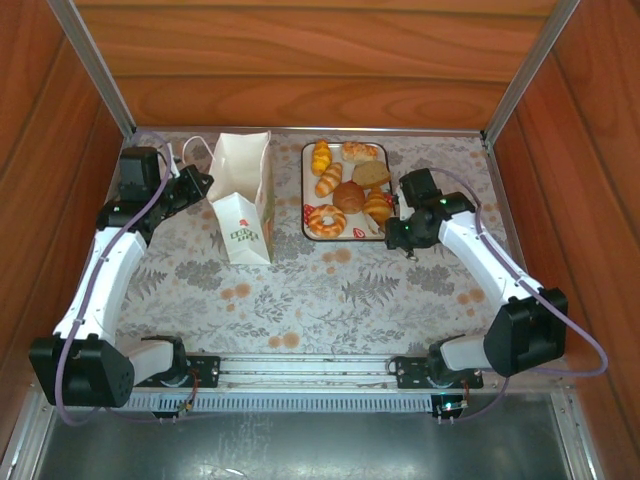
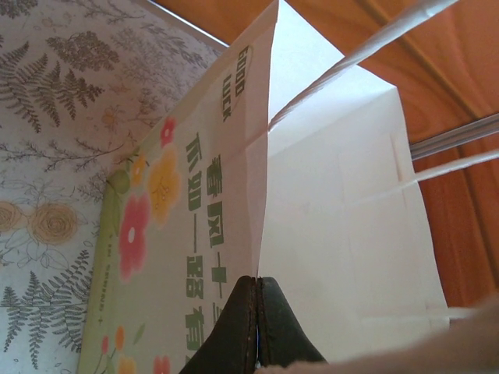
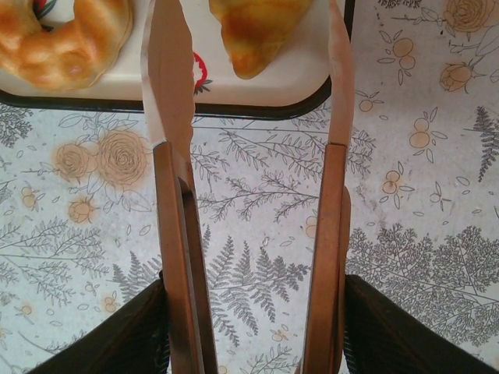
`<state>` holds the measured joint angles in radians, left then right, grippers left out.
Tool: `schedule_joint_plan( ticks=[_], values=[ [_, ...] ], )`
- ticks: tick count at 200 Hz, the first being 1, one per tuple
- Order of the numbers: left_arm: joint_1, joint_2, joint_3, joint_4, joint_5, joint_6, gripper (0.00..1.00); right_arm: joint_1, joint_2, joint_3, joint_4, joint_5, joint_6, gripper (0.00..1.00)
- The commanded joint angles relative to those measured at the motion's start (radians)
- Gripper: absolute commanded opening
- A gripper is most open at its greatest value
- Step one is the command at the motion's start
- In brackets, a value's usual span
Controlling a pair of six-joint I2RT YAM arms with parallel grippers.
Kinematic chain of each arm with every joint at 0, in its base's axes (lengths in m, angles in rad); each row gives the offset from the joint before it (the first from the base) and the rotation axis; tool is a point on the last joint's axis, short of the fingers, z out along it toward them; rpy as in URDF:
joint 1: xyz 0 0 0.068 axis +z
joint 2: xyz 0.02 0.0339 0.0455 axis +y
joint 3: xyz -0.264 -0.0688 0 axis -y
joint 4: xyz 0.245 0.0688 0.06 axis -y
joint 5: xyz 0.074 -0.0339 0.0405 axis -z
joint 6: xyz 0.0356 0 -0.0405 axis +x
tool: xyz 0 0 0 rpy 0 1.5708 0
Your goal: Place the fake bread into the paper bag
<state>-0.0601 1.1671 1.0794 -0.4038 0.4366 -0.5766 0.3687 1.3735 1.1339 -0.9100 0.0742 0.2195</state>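
The white paper bag (image 1: 240, 195) stands upright at the back left, mouth open, green logo on its front. My left gripper (image 1: 205, 185) is shut on the bag's left rim; in the left wrist view its jaws (image 2: 257, 284) pinch the paper edge of the bag (image 2: 335, 234). Several fake breads lie on the strawberry-print tray (image 1: 308, 190): a glazed donut (image 1: 326, 220), a brown bun (image 1: 348, 196), croissants (image 1: 328, 178), a toast slice (image 1: 370, 174). My right gripper (image 1: 405, 225) holds metal tongs (image 3: 175, 234), spread apart, tips over the tray's near edge (image 3: 234, 89), a croissant (image 3: 253, 27) between them and the donut (image 3: 66, 39) to the left.
Wooden walls close in the table on the left, back and right. The floral tablecloth (image 1: 320, 290) lies bare between the tray and the arm bases. The bag's cord handles (image 1: 192, 150) hang toward the back left corner.
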Motion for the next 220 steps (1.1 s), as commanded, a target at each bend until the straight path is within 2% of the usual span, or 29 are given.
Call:
schedule_joint_plan(
  ticks=[1, 27, 40, 220],
  values=[
    [-0.025, -0.052, -0.006, -0.002, -0.064, 0.022, 0.0, 0.013, 0.011, -0.012, 0.03, 0.03, 0.016, 0.58],
    [-0.087, -0.077, 0.027, -0.077, -0.215, 0.097, 0.0, 0.018, 0.028, -0.016, 0.061, 0.044, 0.023, 0.58],
    [-0.111, -0.075, 0.041, -0.097, -0.25, 0.118, 0.0, 0.02, 0.038, -0.018, 0.077, 0.047, 0.026, 0.58],
    [-0.274, -0.059, 0.122, -0.06, -0.319, 0.017, 0.0, 0.045, 0.161, 0.012, 0.119, 0.084, 0.033, 0.59]
  ],
)
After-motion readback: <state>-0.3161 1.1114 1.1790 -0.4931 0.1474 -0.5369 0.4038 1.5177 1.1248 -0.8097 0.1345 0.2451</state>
